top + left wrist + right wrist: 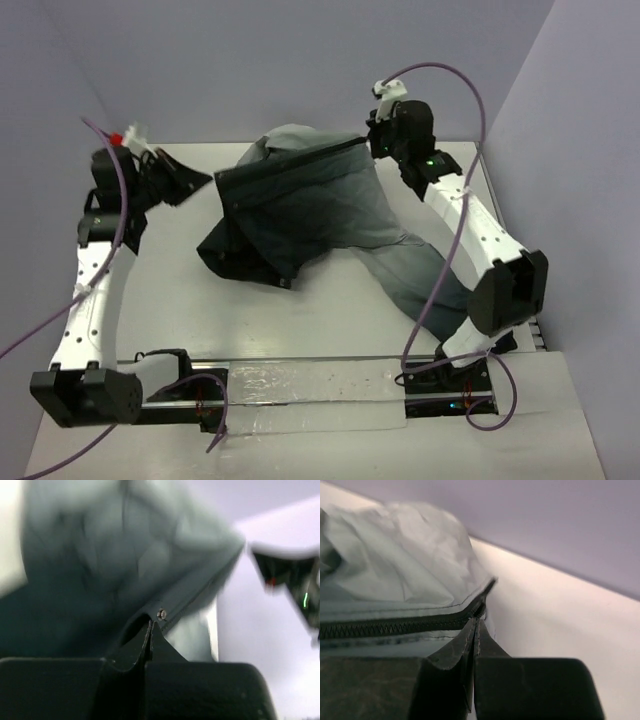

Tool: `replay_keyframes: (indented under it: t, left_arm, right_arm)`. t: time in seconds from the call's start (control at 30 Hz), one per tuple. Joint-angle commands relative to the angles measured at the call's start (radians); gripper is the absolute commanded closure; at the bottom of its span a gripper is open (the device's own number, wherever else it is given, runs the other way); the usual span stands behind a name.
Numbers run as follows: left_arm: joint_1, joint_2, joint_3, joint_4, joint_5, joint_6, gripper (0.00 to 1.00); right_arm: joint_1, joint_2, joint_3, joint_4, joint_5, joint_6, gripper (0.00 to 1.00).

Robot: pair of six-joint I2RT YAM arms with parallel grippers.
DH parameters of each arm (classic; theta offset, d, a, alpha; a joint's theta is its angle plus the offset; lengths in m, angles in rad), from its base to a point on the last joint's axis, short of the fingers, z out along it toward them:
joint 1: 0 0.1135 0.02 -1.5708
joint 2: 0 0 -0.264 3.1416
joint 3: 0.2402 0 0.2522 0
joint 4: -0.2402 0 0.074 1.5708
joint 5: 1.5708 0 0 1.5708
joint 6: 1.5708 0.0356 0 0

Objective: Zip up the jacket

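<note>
A large soft jacket (pixel 300 205), its shell fading from light grey to dark charcoal with black lining showing at the folds, lies crumpled in the middle of the white table (pixel 170 300). Its upper edge is pulled into a straight line between the two arms. One long sleeve (pixel 430 285) trails toward the near right and passes under the right arm. The left gripper (pixel 207 180) sits at the left end of that taut edge. In the left wrist view its black fingers are pressed fully together, with the tips at the jacket's hem just below a small silver stud (pixel 161 613). They look pinched on the fabric there, though that view is blurred. The right gripper (pixel 372 142) is at the far right end of the edge, near the pale purple wall (pixel 560 525). Its fingers are likewise closed tight, with the tips meeting on the cloth right at the end of the long dark zipper (pixel 395 626), whose teeth run off to the left across the right wrist view. Light grey fabric bunches above the zipper. The fabric that shows in the three views is plain.
</note>
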Motion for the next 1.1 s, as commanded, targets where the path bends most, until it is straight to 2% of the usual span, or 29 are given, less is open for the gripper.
replay_keyframes:
  t: [0.0,0.13,0.23,0.33,0.43,0.53,0.57,0.67,0.73,0.8,0.87,0.9,0.97,1.07]
  left_arm:
    - [0.184,0.090,0.285,0.074,-0.009,0.053,1.00]
    - [0.280,0.180,0.511,0.069,0.041,0.030,1.00]
    - [0.334,0.199,0.544,0.063,0.065,0.023,1.00]
    - [0.333,0.190,0.448,0.104,0.142,0.009,1.00]
    - [0.278,0.157,0.256,0.184,0.206,-0.002,1.00]
    - [0.111,0.178,0.086,0.189,0.176,0.014,0.99]
    - [0.076,0.197,0.063,0.201,0.167,0.014,0.88]
    - [-0.047,0.263,0.030,0.221,0.132,0.012,0.40]
    - [-0.111,0.338,0.072,0.214,0.110,0.024,0.22]
    - [-0.154,0.396,0.118,0.193,0.052,0.059,0.08]
    - [-0.173,0.468,0.166,0.157,0.028,0.081,0.01]
    - [-0.184,0.539,0.195,0.135,0.029,0.085,0.01]
    - [-0.193,0.576,0.213,0.132,0.023,0.106,0.01]
    - [-0.189,0.640,0.190,0.201,-0.013,0.123,0.01]
  right_arm:
    - [-0.057,-0.149,0.017,0.051,0.124,-0.021,1.00]
    - [-0.060,-0.178,0.033,0.029,0.095,-0.011,1.00]
    - [-0.060,-0.187,0.019,0.035,0.064,0.011,1.00]
    - [-0.055,-0.186,-0.073,0.072,0.009,0.045,1.00]
    - [-0.049,-0.180,-0.160,0.112,0.004,0.070,1.00]
    - [-0.048,-0.175,-0.220,0.137,-0.001,0.089,1.00]
    - [-0.044,-0.175,-0.234,0.142,0.000,0.091,1.00]
    - [-0.040,-0.182,-0.264,0.147,0.004,0.090,1.00]
    - [-0.035,-0.196,-0.287,0.147,0.011,0.087,1.00]
    - [-0.035,-0.212,-0.304,0.148,0.014,0.085,1.00]
    - [-0.035,-0.221,-0.319,0.149,0.014,0.087,1.00]
    - [-0.035,-0.227,-0.331,0.150,0.013,0.087,1.00]
    - [-0.034,-0.231,-0.340,0.153,0.010,0.094,1.00]
    - [-0.032,-0.236,-0.349,0.155,0.001,0.099,1.00]
